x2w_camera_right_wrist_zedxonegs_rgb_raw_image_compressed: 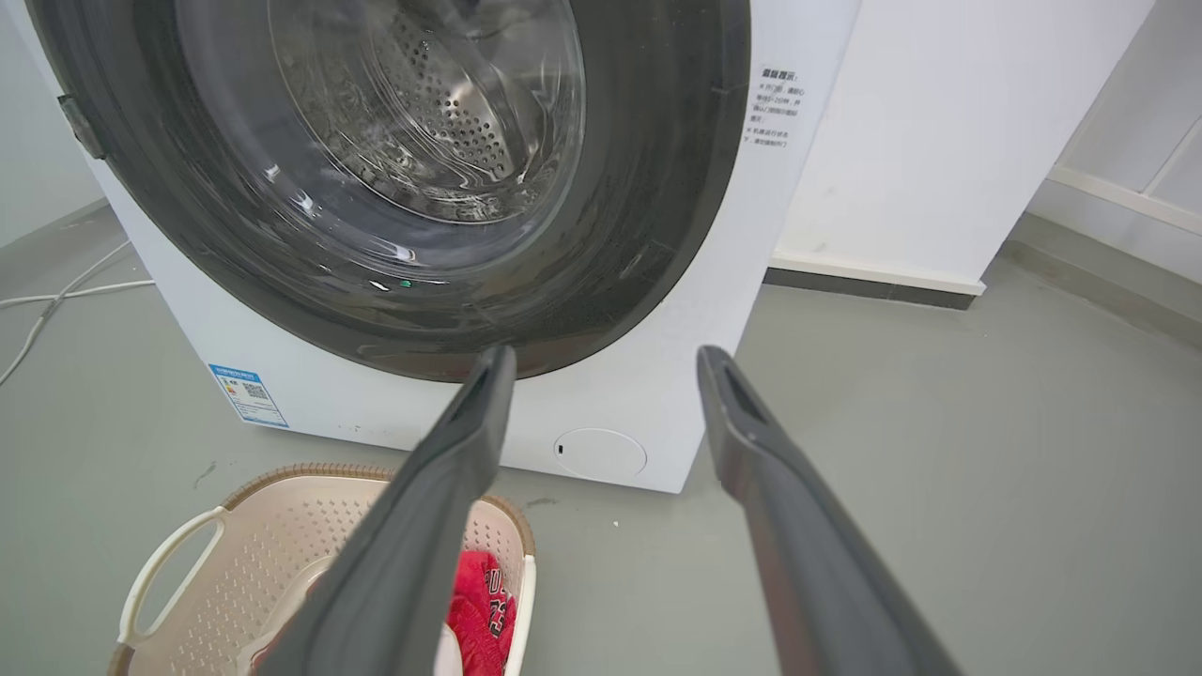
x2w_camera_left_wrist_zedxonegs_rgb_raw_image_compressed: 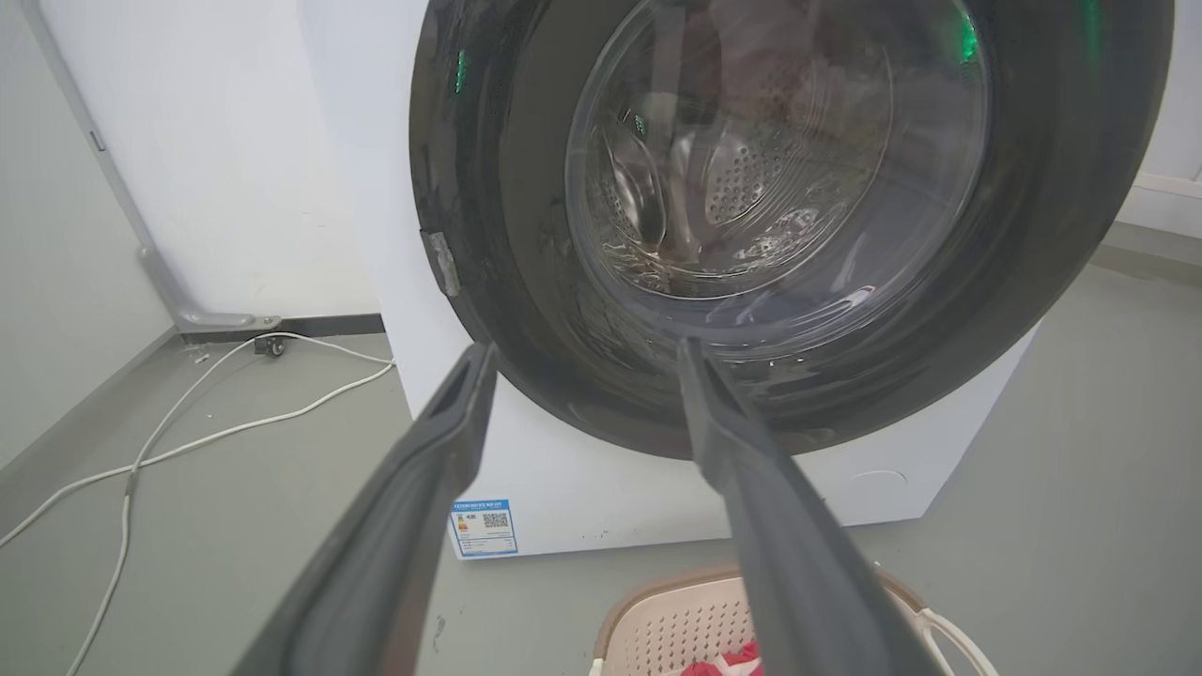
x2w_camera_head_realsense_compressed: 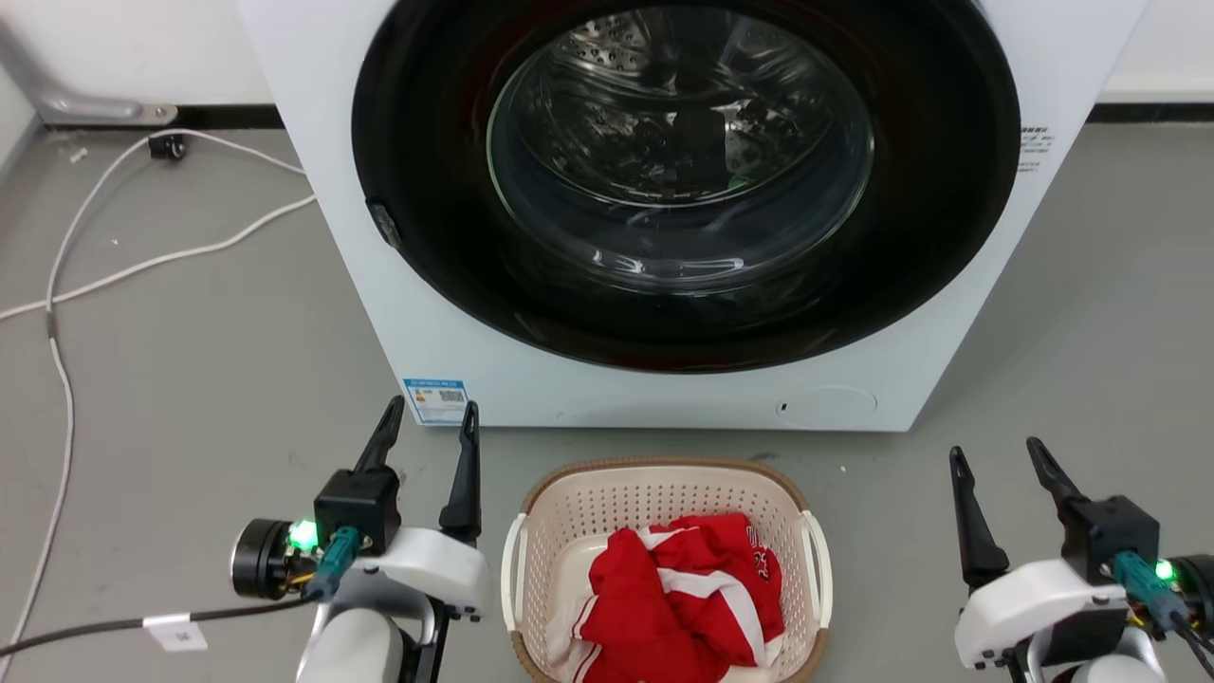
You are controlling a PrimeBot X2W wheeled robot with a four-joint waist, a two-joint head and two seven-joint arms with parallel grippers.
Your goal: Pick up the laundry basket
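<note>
Sitting on the floor (x2w_camera_head_realsense_compressed: 190, 379) just near the white front-loading washing machine (x2w_camera_head_realsense_compressed: 379, 285), the cream perforated plastic laundry basket (x2w_camera_head_realsense_compressed: 654, 498) holds red-and-white clothing (x2w_camera_head_realsense_compressed: 683, 598); judged light and stiff. Its white side handles (x2w_camera_head_realsense_compressed: 513, 569) offer the best hold. The left end effector (x2w_camera_head_realsense_compressed: 432, 406) and right end effector (x2w_camera_head_realsense_compressed: 995, 449) flank it, both spread apart and empty.

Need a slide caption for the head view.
Left gripper and right gripper open, flanking the laundry basket of red clothes before the washing machine.

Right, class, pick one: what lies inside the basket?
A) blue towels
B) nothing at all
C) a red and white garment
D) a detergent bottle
C: a red and white garment lies bunched inside the basket.
</note>
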